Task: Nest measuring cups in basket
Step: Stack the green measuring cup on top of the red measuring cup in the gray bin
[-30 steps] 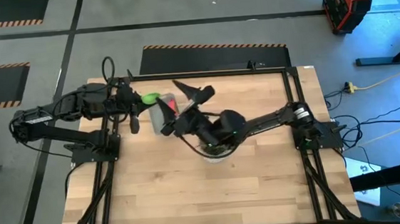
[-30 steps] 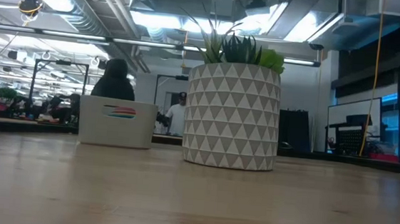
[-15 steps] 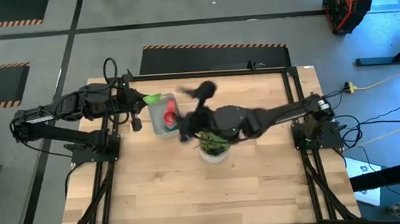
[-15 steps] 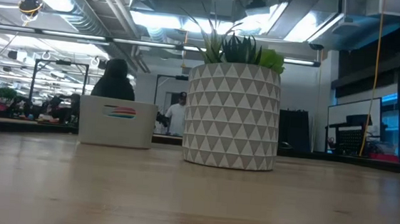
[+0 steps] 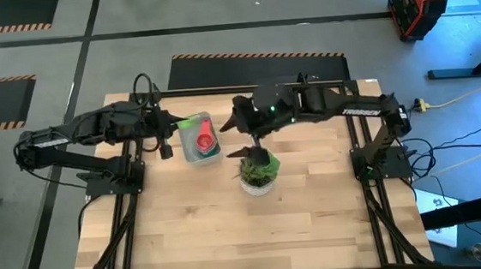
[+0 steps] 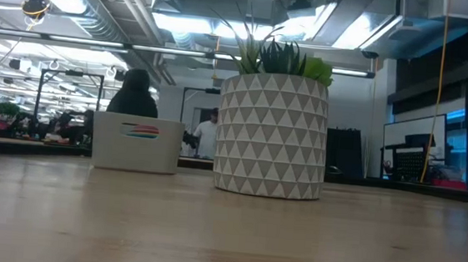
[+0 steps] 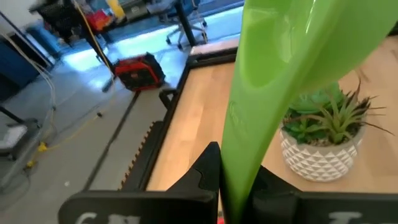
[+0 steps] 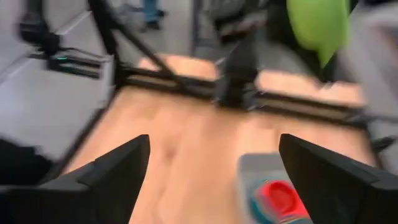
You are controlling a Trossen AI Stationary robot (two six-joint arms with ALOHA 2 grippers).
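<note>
A bare wooden table [image 5: 231, 230] carries only two objects, a patterned pot [image 6: 272, 134] with a leafy plant at its middle and, just beside it toward the left arm, the basket [image 5: 198, 139], set where both arms can reach it. The right arm [image 5: 333, 106] stretches across the far side of the table, its gripper [image 5: 241, 124] raised near the basket with jaws spread wide and nothing between them; its wrist view looks down between the two fingers [image 8: 106, 171] at the basket's corner and the red cup [image 8: 278, 198] lying inside. The left arm [image 5: 77, 134] reaches in from its own side, its gripper [image 5: 164, 123] clamped tight on the handle of the green cup [image 7: 292, 74], which hangs high above the basket's near rim, apparently poised to go in on top of the red one. From above, the red cup [image 5: 205, 140] shows plainly within the basket, while the low view catches red and blue bands through the handle opening in the wall, suggesting several cups are already stacked. The nesting looks well along, with the green cup not yet released. A person [image 6: 134, 94] stands in the room beyond the table.
</note>
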